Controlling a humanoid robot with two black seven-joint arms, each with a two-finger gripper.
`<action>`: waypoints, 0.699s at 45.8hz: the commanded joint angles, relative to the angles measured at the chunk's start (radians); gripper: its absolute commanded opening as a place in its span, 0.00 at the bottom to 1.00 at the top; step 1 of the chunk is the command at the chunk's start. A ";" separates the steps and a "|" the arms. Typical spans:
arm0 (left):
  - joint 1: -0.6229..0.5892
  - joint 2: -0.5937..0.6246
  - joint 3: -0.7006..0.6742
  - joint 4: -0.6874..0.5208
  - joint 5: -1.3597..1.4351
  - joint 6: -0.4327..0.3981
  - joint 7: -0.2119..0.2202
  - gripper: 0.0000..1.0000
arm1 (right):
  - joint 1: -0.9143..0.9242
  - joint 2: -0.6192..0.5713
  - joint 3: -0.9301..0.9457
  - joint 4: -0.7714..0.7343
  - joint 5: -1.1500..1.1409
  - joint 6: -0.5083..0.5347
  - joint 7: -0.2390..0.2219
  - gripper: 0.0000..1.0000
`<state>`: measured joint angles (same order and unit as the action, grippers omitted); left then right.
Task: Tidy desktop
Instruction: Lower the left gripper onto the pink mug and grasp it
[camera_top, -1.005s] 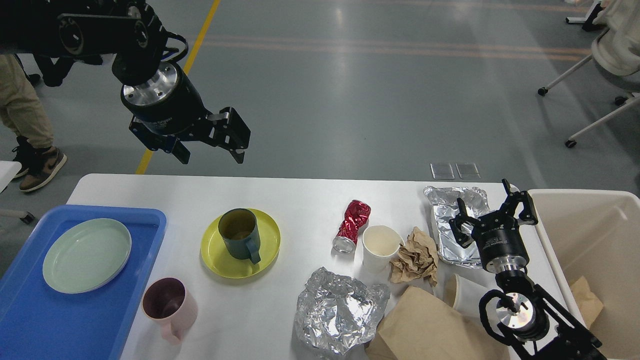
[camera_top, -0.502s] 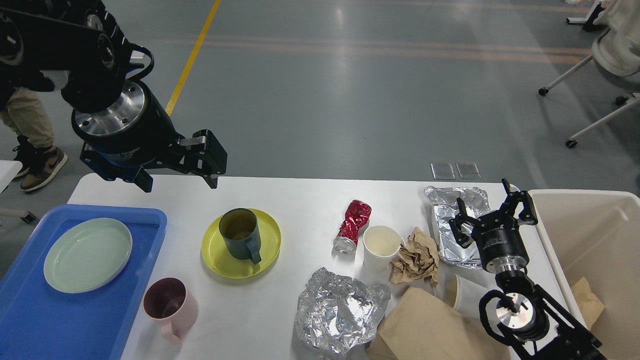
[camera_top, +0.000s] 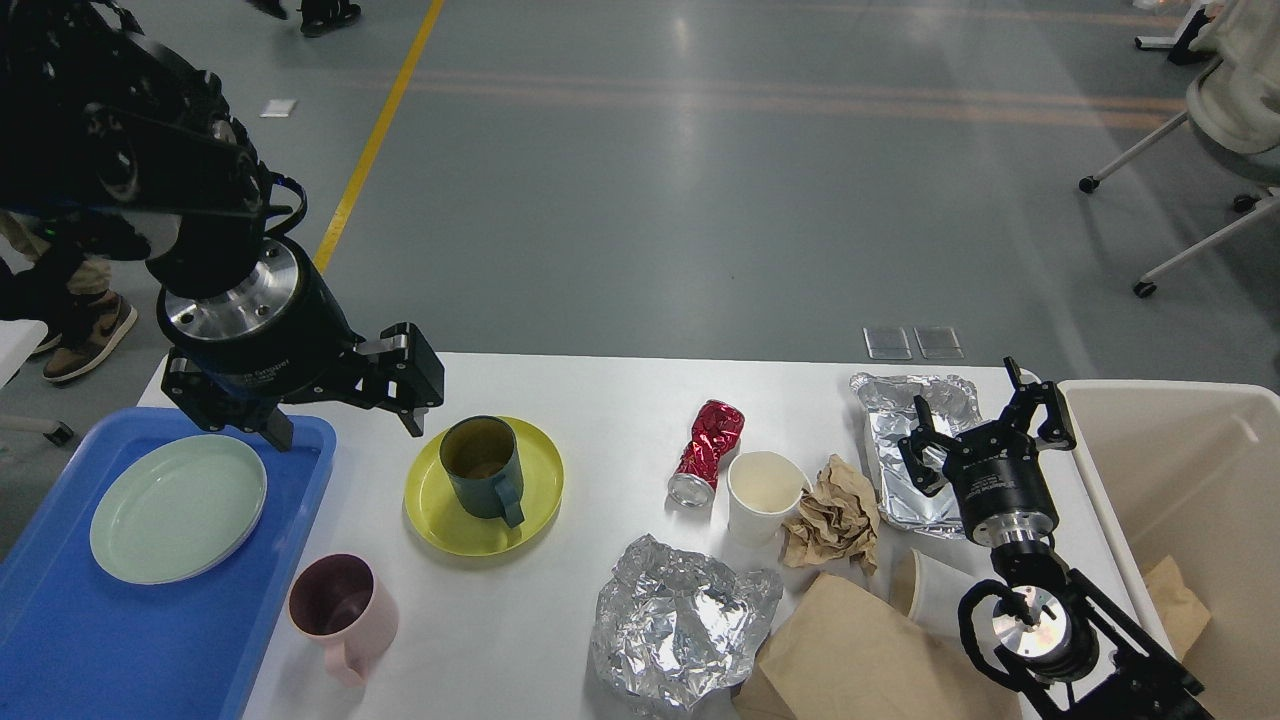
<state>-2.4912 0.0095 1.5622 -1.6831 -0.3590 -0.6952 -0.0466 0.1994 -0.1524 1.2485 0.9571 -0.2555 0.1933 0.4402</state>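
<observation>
Black left hand (camera_top: 345, 425) spread above desktop (camera_top: 600, 400)

- Tray (camera_top: 60, 640) at desktop's (camera_top: 600, 400) left, holding plate (camera_top: 178, 508).
- Mug (camera_top: 483, 467) on saucer (camera_top: 440, 510), left of can (camera_top: 706, 452) and paper cup (camera_top: 765, 495).
- Bin (camera_top: 1190, 470) at far right.

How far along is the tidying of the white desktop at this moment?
Early. A pale green plate lies in the blue plastic tray and brown paper in the beige bin. Both the left gripper and right gripper are open, empty. Mugs, foil and cups remain on the white desktop.
</observation>
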 joint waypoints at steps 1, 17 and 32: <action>0.078 0.013 -0.004 -0.003 0.005 0.025 0.013 0.94 | 0.000 0.001 0.000 0.000 0.001 0.000 0.000 1.00; 0.449 0.309 -0.025 0.029 0.172 0.345 0.010 0.90 | 0.000 0.001 0.000 0.000 0.001 0.000 0.000 1.00; 0.813 0.446 -0.178 0.213 0.316 0.522 0.014 0.90 | 0.000 -0.001 0.000 0.000 -0.001 0.000 0.000 1.00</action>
<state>-1.7686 0.4433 1.4287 -1.5369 -0.0528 -0.1996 -0.0350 0.1994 -0.1521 1.2486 0.9571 -0.2558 0.1933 0.4402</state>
